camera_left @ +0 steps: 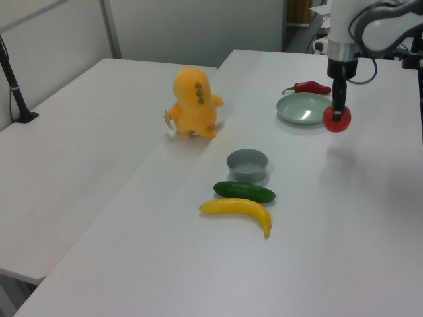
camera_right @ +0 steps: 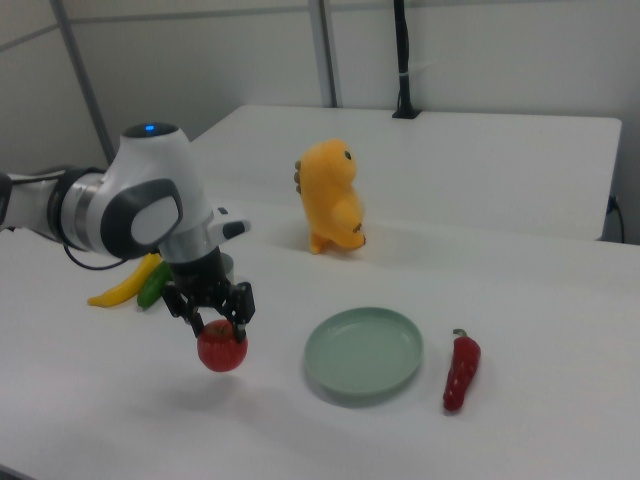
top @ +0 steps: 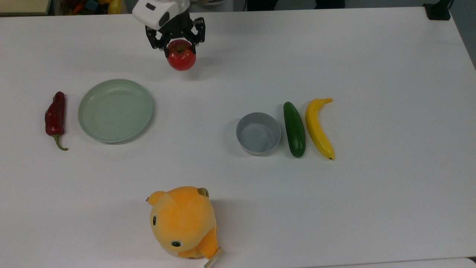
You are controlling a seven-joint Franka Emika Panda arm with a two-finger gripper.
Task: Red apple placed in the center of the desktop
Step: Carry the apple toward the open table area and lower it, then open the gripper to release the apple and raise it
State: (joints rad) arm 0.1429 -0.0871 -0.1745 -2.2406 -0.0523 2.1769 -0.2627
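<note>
Pincer (top: pixel 181 46) pointing straight down, clenched on the red apple (top: pixel 181 58) from above, black fingers (camera_right: pixel 240 310) pressed against the fruit's upper sides. Apple hanging clear of the white tabletop (top: pixel 372 204), a soft shadow visible beneath it in the right view. Wrist upright, white forearm reaching in from the top view's far edge and bending at a rounded joint in the right view's left. In the top view, apple toward the far edge, left of the middle, beyond the pale green plate (top: pixel 115 110) and a little to the top view's right of it; in the left view, just beside the plate's right rim. Dark red chili pepper (top: pixel 55 116) lying left of the plate in the top view. Grey bowl (top: pixel 258 133), green cucumber (top: pixel 294 129) and yellow banana (top: pixel 318 127) in a row near the middle-right of the top view, well apart from the apple. Orange plush toy (top: pixel 183 222) at the near edge of the top view.
</note>
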